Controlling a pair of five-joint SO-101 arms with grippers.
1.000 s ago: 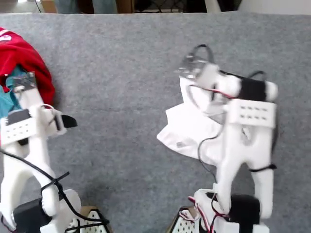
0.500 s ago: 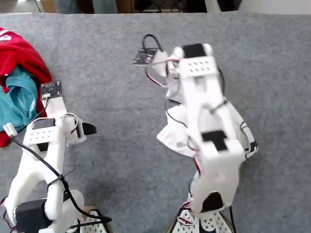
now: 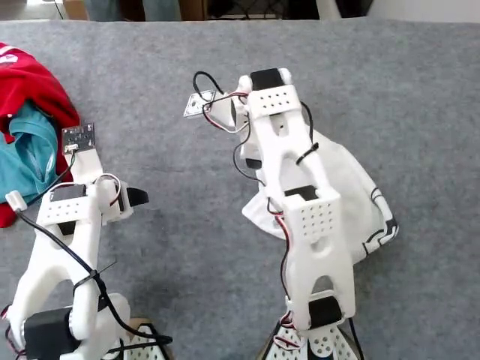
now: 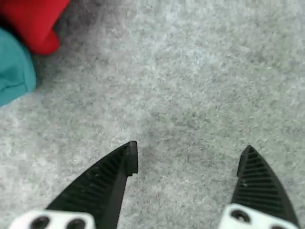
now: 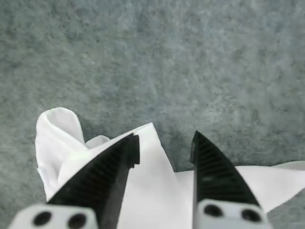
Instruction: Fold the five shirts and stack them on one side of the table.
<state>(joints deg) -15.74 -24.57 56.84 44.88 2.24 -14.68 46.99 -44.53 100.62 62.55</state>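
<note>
Up along the far side, the table [image 3: 165, 67] has a long bare strip of grey right to its far edge, so plenty of room there. Same for the far right corner, and for the wide grey lane between my two arms. The crowded bit is the far left: the red shirt [image 3: 34, 82] is bunched up there and runs off the left side of the high view, with the teal shirt [image 3: 26, 157] tucked against its near side, touching it.

My left gripper [image 4: 190, 148] is spread wide with nothing in it, tips over bare grey. From the left wrist view, the red shirt [image 4: 33, 19] and teal shirt [image 4: 14, 71] sit off to one side of the tips, near but apart from them.

The white shirt [image 3: 352, 195] lies crumpled right of centre, with a dark-trimmed edge on its near right side. My right arm stretches from the near edge straight over it and hides its middle.

My right gripper [image 5: 165, 138] is parted by a modest gap, holding nothing. It's at the far left edge of the white shirt [image 5: 143, 191]: a folded corner pokes up between the two tips, and a rolled lump of cloth sits just beside one finger. Beyond the tips it's all bare grey. Can't tell if the tips actually touch the cloth.
</note>
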